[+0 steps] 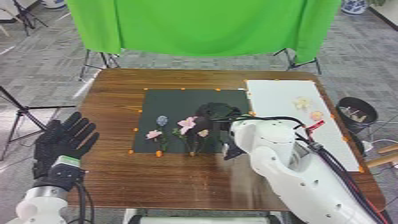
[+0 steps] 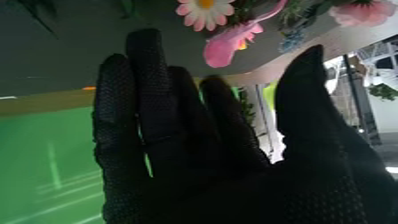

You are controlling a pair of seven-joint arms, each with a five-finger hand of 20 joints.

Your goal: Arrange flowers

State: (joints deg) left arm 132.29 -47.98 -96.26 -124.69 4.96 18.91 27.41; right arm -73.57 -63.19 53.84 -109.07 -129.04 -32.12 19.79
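White right arm [image 1: 306, 180] of mine slants in from lower right of frame. Brown table [image 1: 151, 185] across middle. Dark sheet [image 1: 178, 97] at centre, white sheet [image 1: 275, 95] at right. My left hand [image 1: 62, 142] at left edge, fingers spread, holding nothing. My right hand [image 1: 218, 111] over dark sheet, fingers nearly straight, thumb well apart, gripping nothing; can't tell whether I touch anything. Pink flowers [image 1: 187, 123], blue flower [image 1: 162, 120] on dark sheet, left of centre; pale flower [image 1: 301, 103] on white sheet.
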